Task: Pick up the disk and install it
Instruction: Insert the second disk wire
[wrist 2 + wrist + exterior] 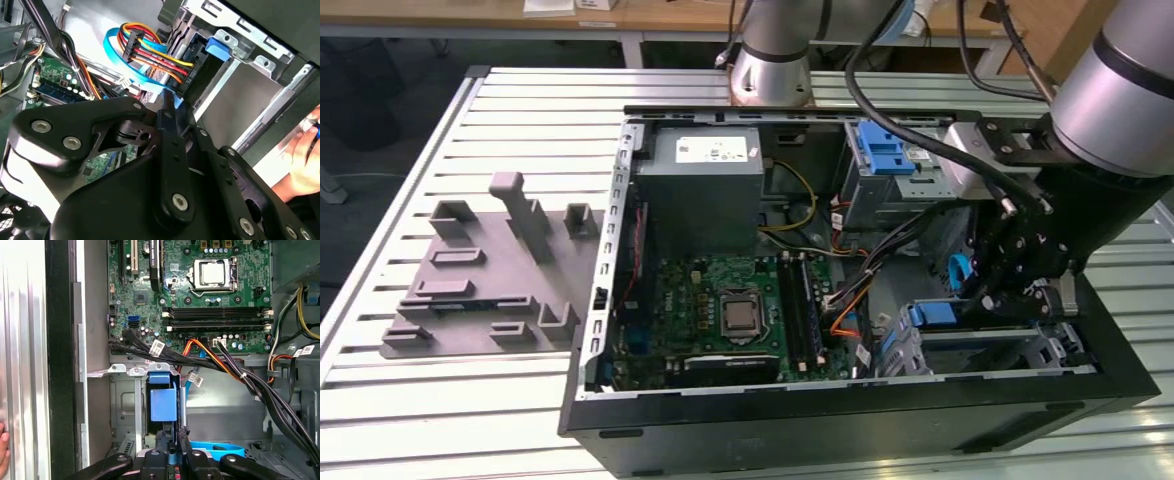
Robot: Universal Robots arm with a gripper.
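One open computer case (854,410) lies on the slatted metal counter (440,420), with the green motherboard (720,300) facing up. The arm reaches into the case at the exterior view's right, by the drive cage (994,345). In the first wrist view the gripper (172,447) has its fingers (161,440) drawn narrow, pinched on a thin blue edge just below a blue ribbed tab (163,404). That blue part sits upright in the cage slot and appears to belong to the disk (164,427), though its body is hidden. Bundled cables (220,360) run between the cage and the motherboard. A person's hand (302,160) shows beside the case in the second wrist view.
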